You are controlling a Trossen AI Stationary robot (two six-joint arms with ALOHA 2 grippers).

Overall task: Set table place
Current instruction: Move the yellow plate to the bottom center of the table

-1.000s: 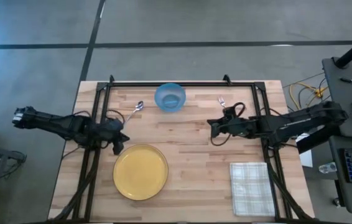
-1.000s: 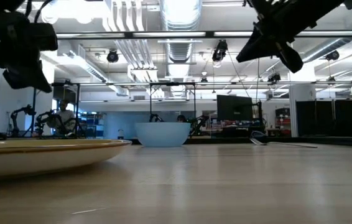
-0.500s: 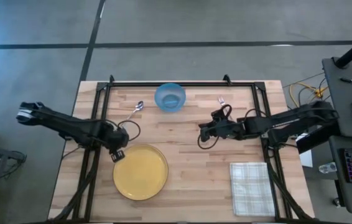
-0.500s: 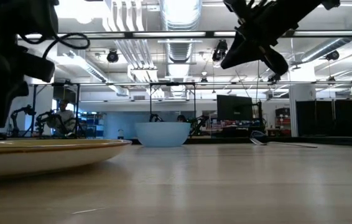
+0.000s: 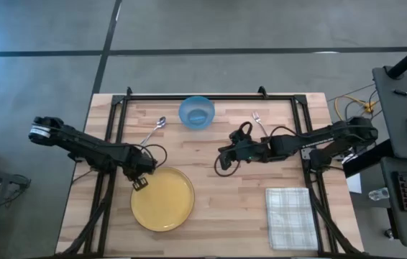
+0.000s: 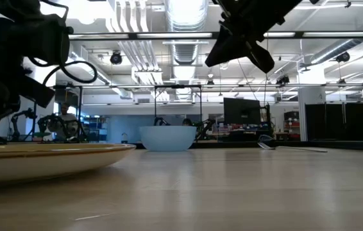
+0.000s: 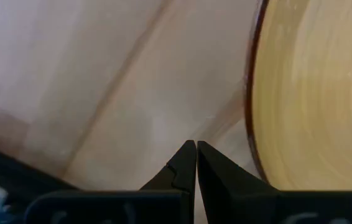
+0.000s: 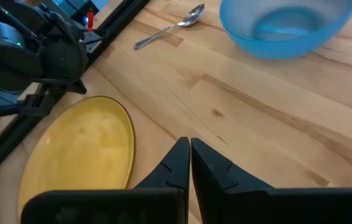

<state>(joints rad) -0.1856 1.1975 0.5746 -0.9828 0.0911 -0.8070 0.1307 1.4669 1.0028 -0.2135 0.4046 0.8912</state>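
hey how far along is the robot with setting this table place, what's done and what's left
Early on, nothing looks arranged yet. The yellow plate sits near the front, the blue bowl, spoon and fork lie at the far side, and the checked napkin at the front right corner. In hand: the left gripper, shut and empty, is at the plate's rim; the right gripper, also shut, hangs mid-table. Left: gathering everything around the plate.

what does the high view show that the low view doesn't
Only the high view shows the checked napkin at the table's right near corner, the spoon and fork lying flat, and the full round of the plate. Only the low view shows the room behind, with its ceiling lights and a seated person. Both show the yellow plate, the blue bowl, the left gripper at the plate's edge, and the right gripper above mid-table.
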